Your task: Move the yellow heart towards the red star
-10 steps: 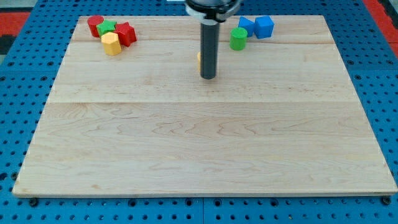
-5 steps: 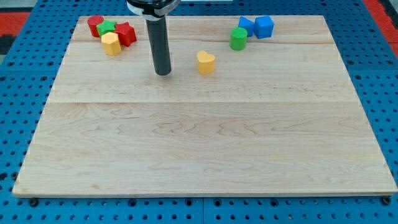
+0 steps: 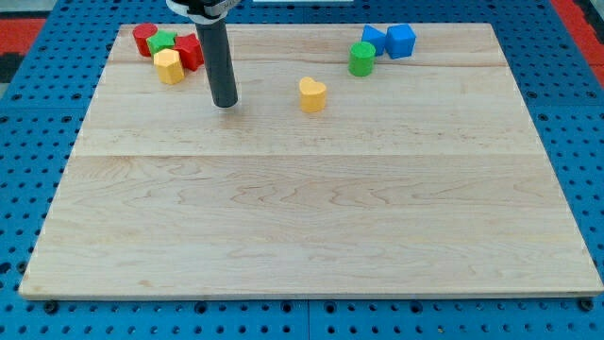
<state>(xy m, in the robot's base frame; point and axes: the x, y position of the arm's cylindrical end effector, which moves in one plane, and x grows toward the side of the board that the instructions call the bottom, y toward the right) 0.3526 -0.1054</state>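
The wooden board [image 3: 311, 217] is bare across its whole lower half and most of its middle; every block sits near the view's top edge. The yellow heart [image 3: 312, 94] lies alone near the top centre, with open wood on all sides. My tip [image 3: 225, 105] rests on the board to the heart's left, well apart from it and holding nothing, between the heart and the left cluster.

Eight blocks show. Top left holds four, packed together: the red star [image 3: 193, 51], partly hidden behind the rod, another red block [image 3: 143, 39] whose shape is hard to make out, a green block [image 3: 162, 42] between them, and a yellow block [image 3: 169, 66] just below. Top right holds three: a green cylinder [image 3: 360, 59], a blue cube [image 3: 401, 41] and a second blue block [image 3: 374, 39] beside it.
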